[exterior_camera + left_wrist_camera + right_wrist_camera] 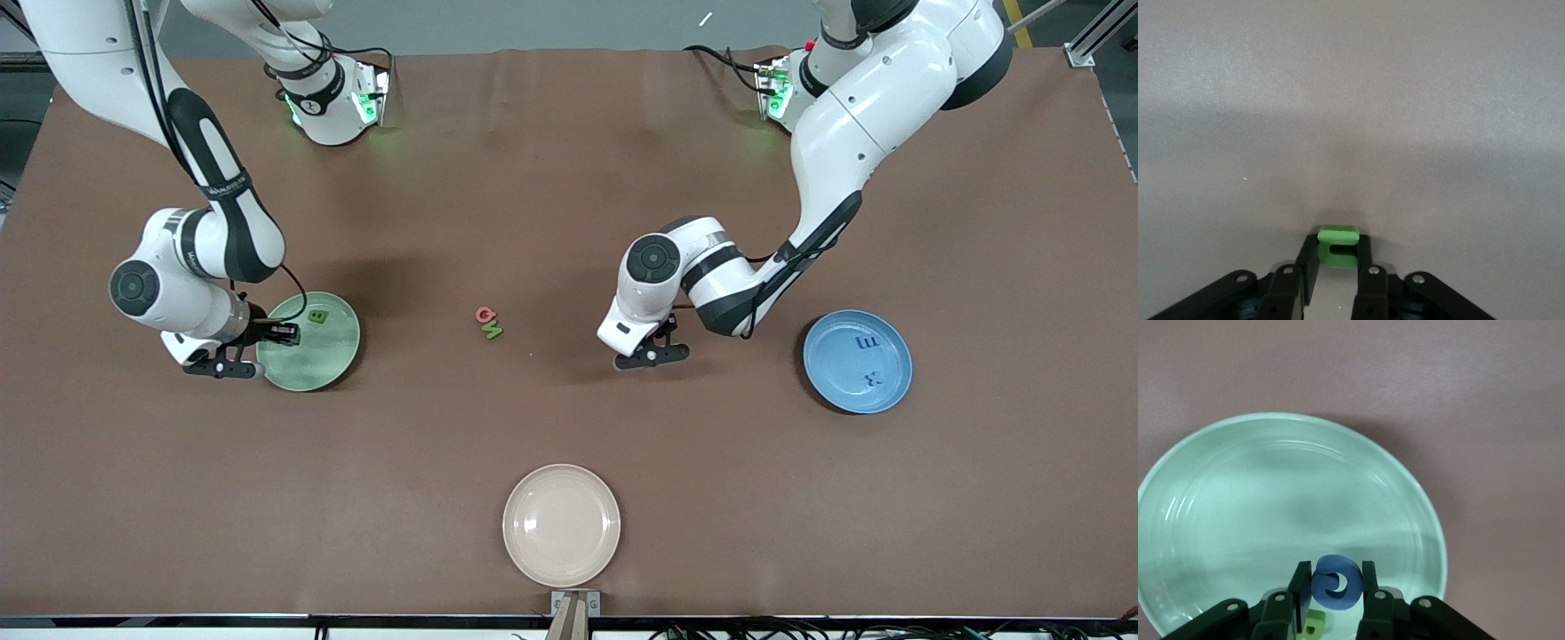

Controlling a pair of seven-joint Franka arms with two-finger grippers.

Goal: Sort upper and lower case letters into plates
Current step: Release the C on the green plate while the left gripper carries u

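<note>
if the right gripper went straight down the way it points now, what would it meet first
Most likely the floor of the pale mint green round plate. The right gripper, shut on a small blue letter piece, hangs over it; a small green letter piece lies just below, perhaps touching first.

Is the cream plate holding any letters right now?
No, the cream plate is bare in the front view, while letters lie in the green plate and the blue plate.
</note>
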